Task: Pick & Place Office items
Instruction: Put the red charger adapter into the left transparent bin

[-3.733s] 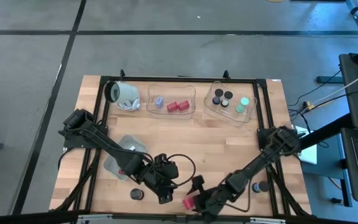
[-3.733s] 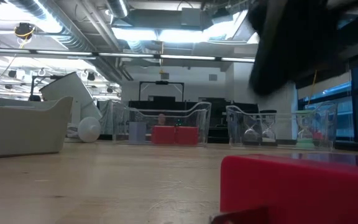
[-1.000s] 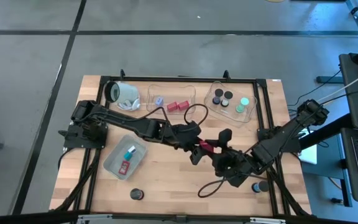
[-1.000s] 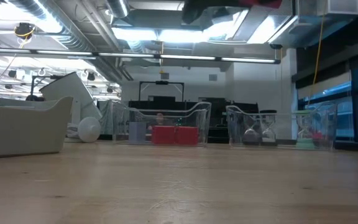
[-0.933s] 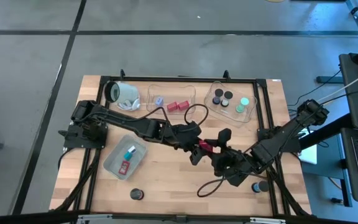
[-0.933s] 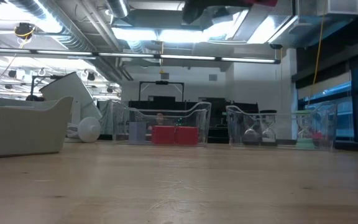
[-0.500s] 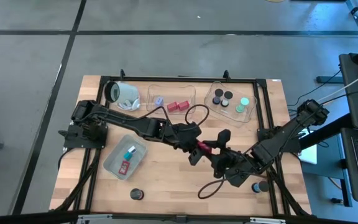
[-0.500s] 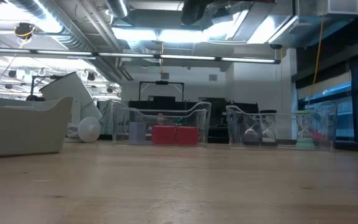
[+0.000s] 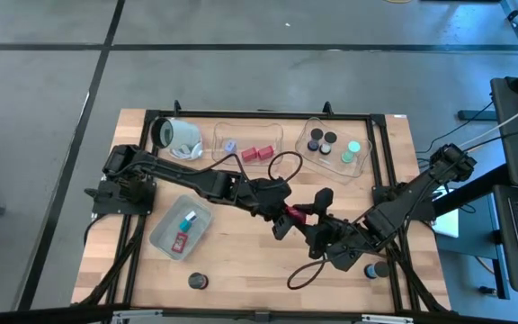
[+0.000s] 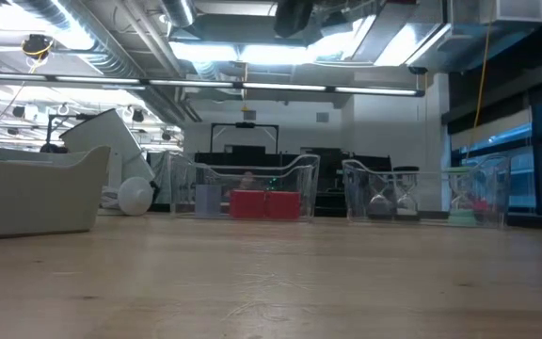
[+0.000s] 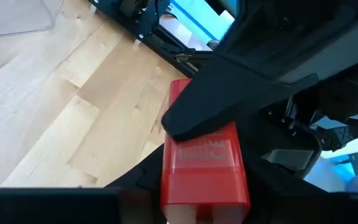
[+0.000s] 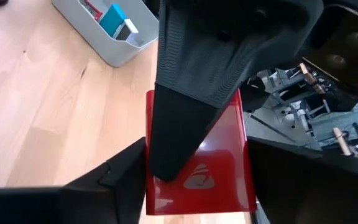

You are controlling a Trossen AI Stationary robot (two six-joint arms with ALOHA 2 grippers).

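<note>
A red block hangs over the table's middle, between both arms. My left gripper comes at it from the left and is shut on it. In the left wrist view the red block sits between my own fingers. My right gripper is letting go of the same red block from the right. The left arm's ridged finger lies across its face. Two more red blocks lie in a clear tray. Black cylinders and a mint-green disc fill another clear tray.
A grey-blue tray at front left holds a teal piece and a red card. Loose black cylinders stand at front left and front right. A white cylinder lies at back left. A cable loops below the right arm.
My left gripper's fingers have closed onto the red block. The right arm has risen and moved to the table's middle. The block stays in mid-air between the two grippers.
</note>
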